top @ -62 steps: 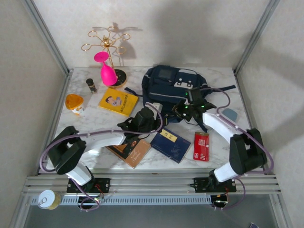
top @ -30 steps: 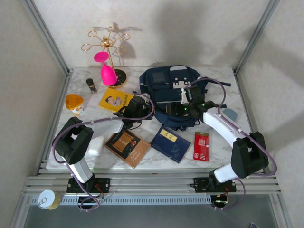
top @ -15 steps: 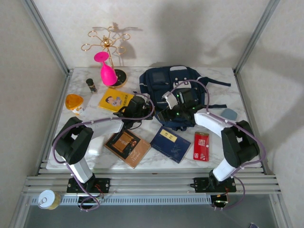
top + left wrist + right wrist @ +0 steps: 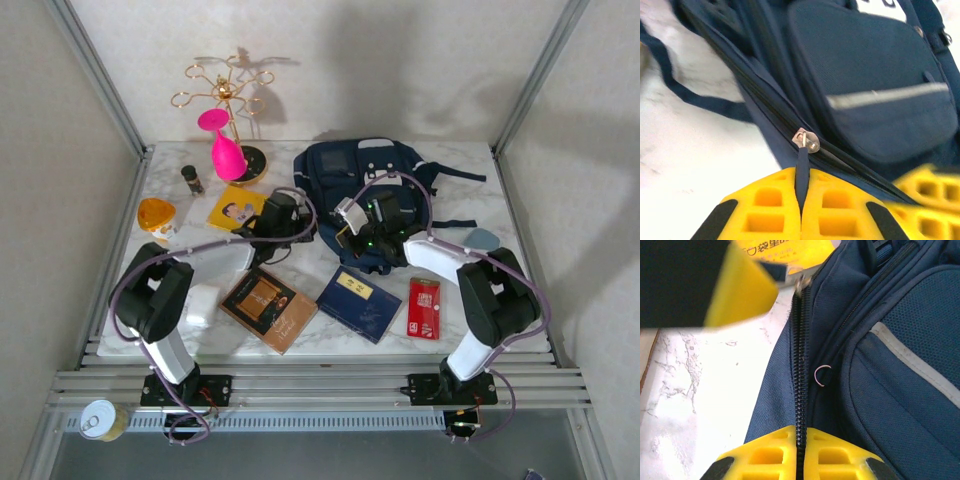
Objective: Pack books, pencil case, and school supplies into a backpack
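- The backpack (image 4: pixel 348 168) lies flat toward the desk's (image 4: pixel 470 165) far edge, a little right of the middle, front pockets up.
- The left claw (image 4: pixel 802 176) is pinched tight on the dark tab of the zip pull (image 4: pixel 805 142), at the backpack's left side.
- The right claw (image 4: pixel 801 434) is clamped narrow on the backpack, right over the zip (image 4: pixel 800 365), closer to the near edge.
- The zip's line runs straight from one claw to the other, and the teeth between them look closed.
- I'd say opening it calls for the left claw to drag the slider along that line while the right one holds the fabric taut.
- The yellow book (image 4: pixel 236 210) sits just beside the left claw, toward the left edge, and could get nudged.
- The brown book (image 4: pixel 268 308), navy book (image 4: pixel 360 303) and red packet (image 4: pixel 424 307) lie along the near edge, apart from the bag.
- The pencil case (image 4: pixel 484 240) rests by the right edge.
- A gold stand with a pink glass (image 4: pixel 226 150) occupies the far left corner, well apart.
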You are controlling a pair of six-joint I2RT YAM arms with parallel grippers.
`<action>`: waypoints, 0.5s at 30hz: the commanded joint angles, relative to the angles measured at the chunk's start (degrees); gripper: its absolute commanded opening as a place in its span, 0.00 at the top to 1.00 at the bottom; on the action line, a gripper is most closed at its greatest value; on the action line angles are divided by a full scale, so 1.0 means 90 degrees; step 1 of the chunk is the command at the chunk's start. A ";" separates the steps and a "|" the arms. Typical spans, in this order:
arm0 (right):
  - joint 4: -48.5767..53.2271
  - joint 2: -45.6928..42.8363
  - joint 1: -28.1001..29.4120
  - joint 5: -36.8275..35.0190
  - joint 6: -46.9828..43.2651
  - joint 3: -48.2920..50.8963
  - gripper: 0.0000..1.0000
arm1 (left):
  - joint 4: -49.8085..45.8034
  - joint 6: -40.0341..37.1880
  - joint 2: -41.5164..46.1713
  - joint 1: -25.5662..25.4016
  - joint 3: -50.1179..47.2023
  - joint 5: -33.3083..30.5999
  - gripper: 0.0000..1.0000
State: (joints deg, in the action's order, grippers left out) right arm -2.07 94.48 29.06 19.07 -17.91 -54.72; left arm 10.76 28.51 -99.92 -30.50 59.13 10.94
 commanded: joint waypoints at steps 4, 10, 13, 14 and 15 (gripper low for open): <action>0.0113 -0.0262 -0.0049 -0.0183 -0.0085 0.0108 1.00 | 0.0248 0.0016 -0.0568 0.0758 0.0649 0.0054 1.00; -0.0076 -0.0190 0.0015 0.0029 0.0255 -0.0100 1.00 | 0.0559 0.0153 -0.0414 0.0713 0.0339 0.0271 1.00; -0.0063 -0.0100 0.0100 -0.0049 0.0404 -0.0247 0.82 | 0.0347 0.0065 -0.0312 0.0713 0.0386 0.0452 0.96; 0.0005 -0.0120 0.0131 -0.0084 0.0487 -0.0317 0.76 | 0.0204 0.0028 -0.0218 0.0713 0.0379 0.0500 0.87; 0.0054 -0.0183 0.0137 -0.0083 0.0584 -0.0361 0.74 | 0.0132 0.0051 -0.0093 0.0713 0.0312 0.0508 0.76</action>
State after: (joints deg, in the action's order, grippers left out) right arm -1.85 93.21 29.56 19.11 -15.00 -54.98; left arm 12.03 28.71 -105.19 -24.99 62.81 14.81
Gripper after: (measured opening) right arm 0.246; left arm 0.150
